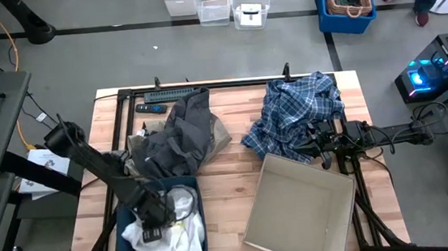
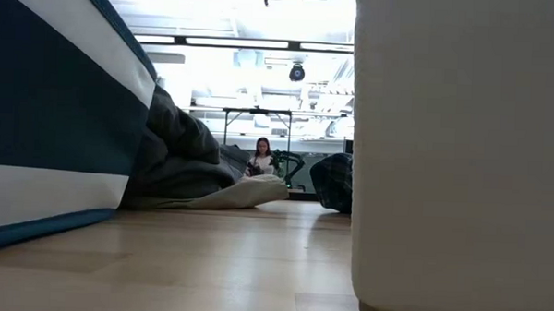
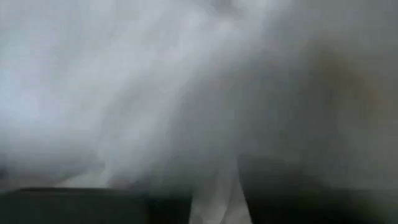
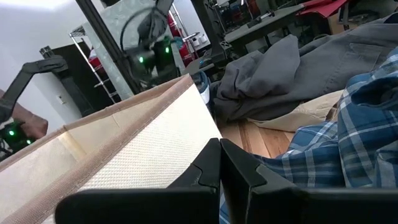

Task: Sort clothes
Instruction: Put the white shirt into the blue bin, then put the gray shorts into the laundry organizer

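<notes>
From my station I see the left pincer [image 1: 157, 215] lowered into the dark blue bin [image 1: 122, 234] at the desk's [image 1: 228, 170] near left corner, right over the white shirt [image 1: 169, 237] heaped inside; its wrist camera shows only pale fabric pressed close, so I cannot tell whether its fingers are parted or clamped, though it looks to be touching the cloth. The right pincer [image 4: 220, 163] sits with its fingers pressed together on nothing, low at the near edge of the blue-and-white plaid shirt [image 1: 296, 113], just beside the far wall of the tan fabric box [image 1: 301, 211]. That plaid shirt lies bunched on the right half of the desk. The dark grey garment [image 1: 178, 136] is piled left of centre, just behind the bin, with a tan garment [image 4: 311, 115] poking out beneath its edge. In the low view, a person [image 2: 259, 158] sits far off in the room behind the desk.
</notes>
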Controlling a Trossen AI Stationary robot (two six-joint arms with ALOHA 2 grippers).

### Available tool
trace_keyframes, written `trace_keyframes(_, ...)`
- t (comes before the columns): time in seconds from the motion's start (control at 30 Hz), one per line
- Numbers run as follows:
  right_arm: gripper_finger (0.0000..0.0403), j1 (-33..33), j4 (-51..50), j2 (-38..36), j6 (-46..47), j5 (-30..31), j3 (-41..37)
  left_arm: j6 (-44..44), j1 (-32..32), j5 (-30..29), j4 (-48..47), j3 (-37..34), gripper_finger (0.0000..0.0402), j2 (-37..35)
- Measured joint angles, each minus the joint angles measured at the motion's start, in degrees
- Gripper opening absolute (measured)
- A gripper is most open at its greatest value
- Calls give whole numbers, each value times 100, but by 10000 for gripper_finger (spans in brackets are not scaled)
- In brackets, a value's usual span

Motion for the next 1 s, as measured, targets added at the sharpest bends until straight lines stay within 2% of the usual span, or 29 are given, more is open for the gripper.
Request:
trace_keyframes(0.2,0,0,0,0,0,1,0,694,402,-213,-1038,941,182,-700)
trace_keyframes(0.27,0,0,0,0,0,1,0,849,503,-529,-1378,1364,198,-926)
trace_keyframes(0.33,0,1,0,0,0,1,0,1178,613,-1061,-1835,1815,209,-1080)
trace_keyframes(0.43,0,2,0,0,0,-1,0,1806,866,-2411,-2714,2459,217,-1111)
trace_keyframes(0.5,0,0,0,0,0,0,0,2367,1184,-3222,-2945,2671,218,-1102)
trace_keyframes(0.53,0,0,0,0,-1,0,0,2706,1416,-3440,-2882,2704,218,-1100)
trace_keyframes(0.6,0,0,0,0,0,-1,0,3393,1997,-3466,-2703,2639,218,-1077)
trace_keyframes(0.77,0,2,0,0,0,1,0,4842,3568,-2950,-2236,2220,218,-775)
trace_keyframes(0.9,0,0,0,0,0,0,0,5082,4678,-2329,-1803,1922,218,-378)
trace_keyframes(1.0,0,1,0,0,0,1,0,5058,5274,-1891,-1369,1706,218,-12)
